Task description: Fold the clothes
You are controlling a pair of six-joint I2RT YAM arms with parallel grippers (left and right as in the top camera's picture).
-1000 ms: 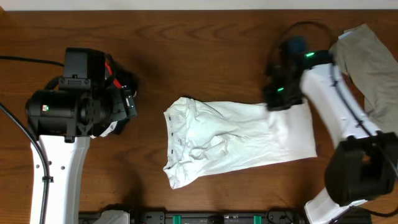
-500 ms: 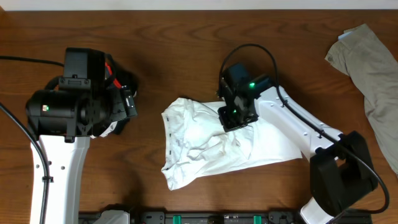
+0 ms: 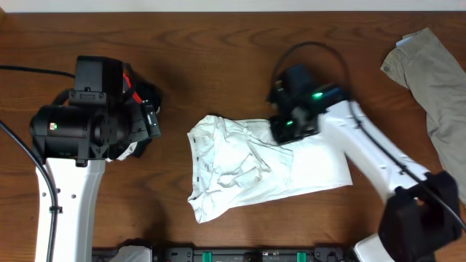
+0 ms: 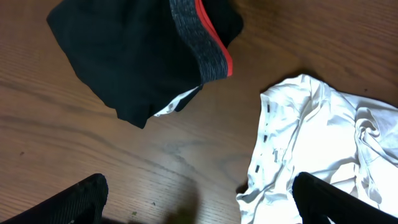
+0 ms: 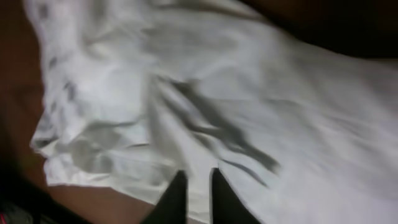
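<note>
The white T-shirt lies crumpled in the middle of the table, and also shows in the left wrist view and the right wrist view. My right gripper is at the shirt's upper edge. Its fingertips are nearly together, empty above the white cloth. The black garment with the red-edged grey waistband lies at the left, mostly under my left arm in the overhead view. My left gripper is open and empty above bare wood between the black garment and the shirt. The khaki-grey garment lies at the far right.
The wooden table has bare wood along the back and between the garments. The left arm's body stands over the left side. A dark rail runs along the front edge.
My right gripper swept left from the shirt's right end to its middle, then came back a little to the right. The shirt's right edge was drawn leftward. The left arm has not moved.
</note>
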